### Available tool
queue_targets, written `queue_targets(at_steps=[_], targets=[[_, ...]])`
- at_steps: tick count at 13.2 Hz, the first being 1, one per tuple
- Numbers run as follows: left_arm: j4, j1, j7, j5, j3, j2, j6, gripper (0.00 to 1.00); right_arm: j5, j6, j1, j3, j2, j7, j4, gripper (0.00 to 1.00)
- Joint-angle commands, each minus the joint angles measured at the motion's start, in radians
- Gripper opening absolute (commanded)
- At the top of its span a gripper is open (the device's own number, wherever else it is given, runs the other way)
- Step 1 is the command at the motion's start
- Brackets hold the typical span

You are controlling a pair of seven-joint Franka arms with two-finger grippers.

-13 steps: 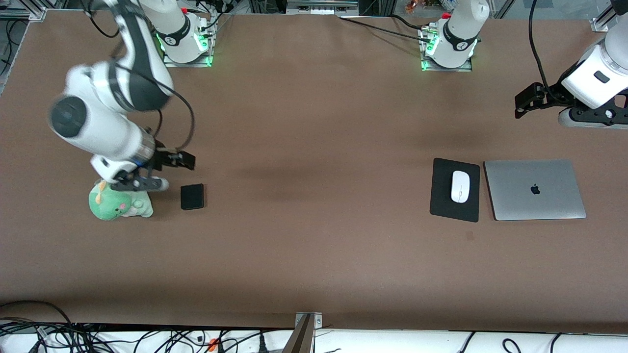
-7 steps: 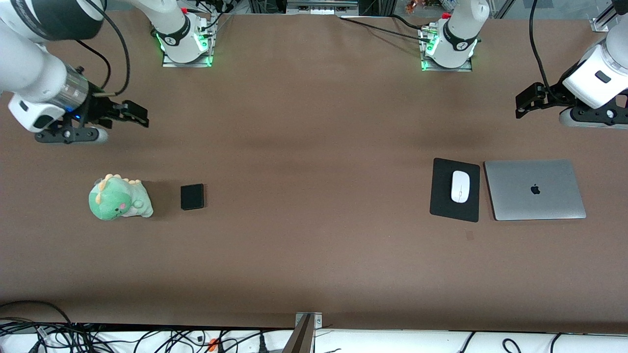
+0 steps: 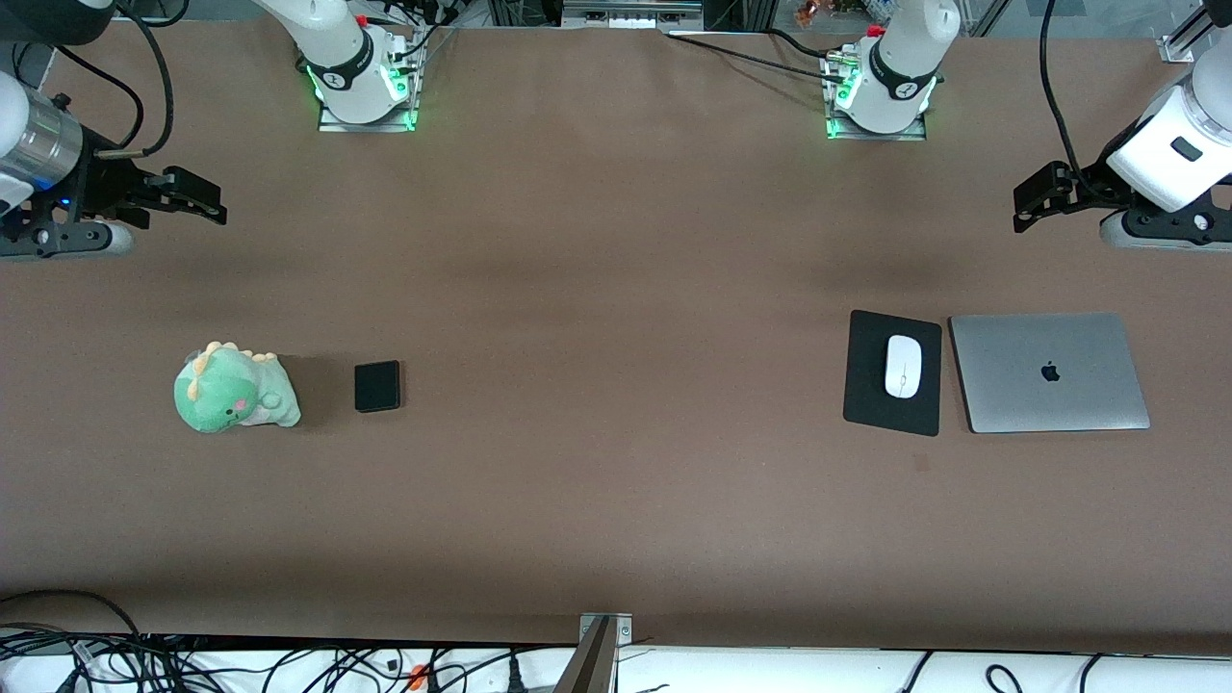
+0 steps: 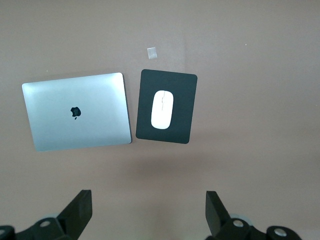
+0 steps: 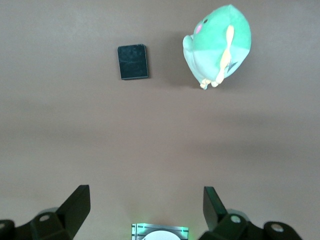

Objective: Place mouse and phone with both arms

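The white mouse (image 3: 903, 366) lies on a black mouse pad (image 3: 871, 385) toward the left arm's end of the table. It also shows in the left wrist view (image 4: 162, 109), on the pad (image 4: 182, 90). The black phone (image 3: 376, 386) lies flat on the table toward the right arm's end, and shows in the right wrist view (image 5: 133, 62). My left gripper (image 3: 1028, 200) (image 4: 148, 200) is open and empty, raised over bare table at its own end. My right gripper (image 3: 197, 197) (image 5: 145, 197) is open and empty, raised over bare table at its own end.
A green plush dinosaur (image 3: 234, 388) (image 5: 220, 42) lies beside the phone, toward the right arm's end. A closed silver laptop (image 3: 1049, 372) (image 4: 77, 111) lies beside the mouse pad, toward the left arm's end. The arms' bases (image 3: 361, 82) stand farthest from the front camera.
My right gripper has risen from beside the plush and phone and swung away toward its own end of the table. The left arm has barely moved. The phone and mouse stay put.
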Motion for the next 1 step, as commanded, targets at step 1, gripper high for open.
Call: queue_targets(at_steps=[1], targets=[[-0.005, 0.003, 0.001, 0.023, -0.004, -0.015, 0.007, 1.00, -0.016, -0.028, -0.024, 0.029, 0.011, -0.012, 0.038, 1.00]])
